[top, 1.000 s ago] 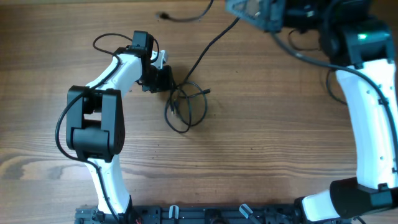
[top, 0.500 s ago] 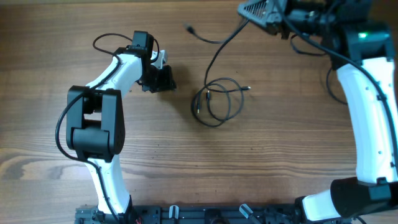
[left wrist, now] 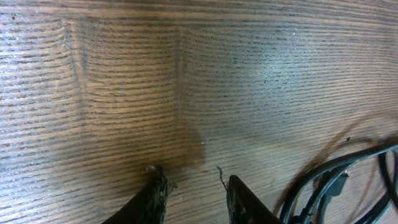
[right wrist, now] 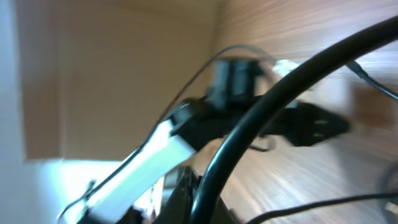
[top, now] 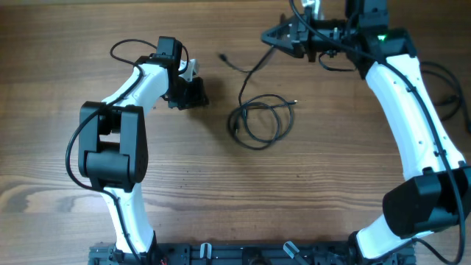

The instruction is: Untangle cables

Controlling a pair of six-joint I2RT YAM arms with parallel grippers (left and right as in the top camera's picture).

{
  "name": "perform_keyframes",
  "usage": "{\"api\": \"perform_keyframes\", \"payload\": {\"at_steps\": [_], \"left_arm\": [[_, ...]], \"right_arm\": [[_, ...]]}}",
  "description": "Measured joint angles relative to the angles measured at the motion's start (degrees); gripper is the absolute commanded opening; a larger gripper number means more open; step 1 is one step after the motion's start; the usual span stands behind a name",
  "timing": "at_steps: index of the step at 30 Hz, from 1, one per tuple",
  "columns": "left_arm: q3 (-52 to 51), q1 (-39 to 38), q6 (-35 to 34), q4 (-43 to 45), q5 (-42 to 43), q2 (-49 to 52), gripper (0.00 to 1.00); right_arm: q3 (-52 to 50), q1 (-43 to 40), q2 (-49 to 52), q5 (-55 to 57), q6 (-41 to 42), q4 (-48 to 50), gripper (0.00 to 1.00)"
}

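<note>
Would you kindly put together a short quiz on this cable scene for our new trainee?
1. True or false: the left end effector is gripping a cable.
2. Multiple choice: the cable strand running up from the coiled cables leads to which end effector? A left, B right.
3. Fill in: the coiled cables lie on the wooden ____.
Key: 1 false, its fingers are apart with nothing between them; 2 B, the right end effector; 3 table.

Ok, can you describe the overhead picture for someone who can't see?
Black cables lie loosely coiled on a wooden table, one strand rising to the right gripper, which holds it. The left gripper rests apart, to the coil's left.
</note>
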Motion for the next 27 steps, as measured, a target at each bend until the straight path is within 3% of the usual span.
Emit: {"api": "perform_keyframes", "payload": {"at_steps": [2,6,10,14,16,18,22,25,27], "left_arm": [[0.00,0.00,0.00,-0.02,0.02,0.00,0.34],[0.00,0.00,0.02,-0.04,-0.04,-0.02,0.34],[0.00,0.00,0.02,-0.07,-0.17,-0.04,0.34],[0.00,-0.02,0.00,-0.07,-0.24,-0.07,0.34],[0.00,-0.02,0.02,-0.04,-0.28,-0.07,0.34],[0.00,-0.02,0.00,-0.04,-0.35,-0.07,0.34],[0.00,-0.02,0.00,-0.04,-0.42,-0.07,0.34],[0.00,-0.02,0.00,-0.02,-0.39,-0.07,0.34],[0.00,-0.02,0.00,-0.04,-0.42,-0.09,0.34]], "right_arm": [[-0.07,0.28,0.00,-4.66,1.90,5.68,0.04],[-0.66,0.33,0.00,-14.60,11.32,27.04,0.04],[-0.83,0.13,0.15,-20.61,29.27,58.75,0.04],[-0.48,-1.62,0.15,-21.88,52.59,92.65,0.04],[-0.39,-3.39,-0.11,-21.68,60.92,99.01,0.04],[-0.42,-5.73,-0.17,-21.73,66.97,99.14,0.04],[-0.42,-7.89,-0.11,-22.71,70.25,93.29,0.05],[-0.39,-7.45,-0.11,-24.00,65.96,80.35,0.05],[-0.28,-6.88,-0.11,-24.13,59.28,65.85,0.05]]}}
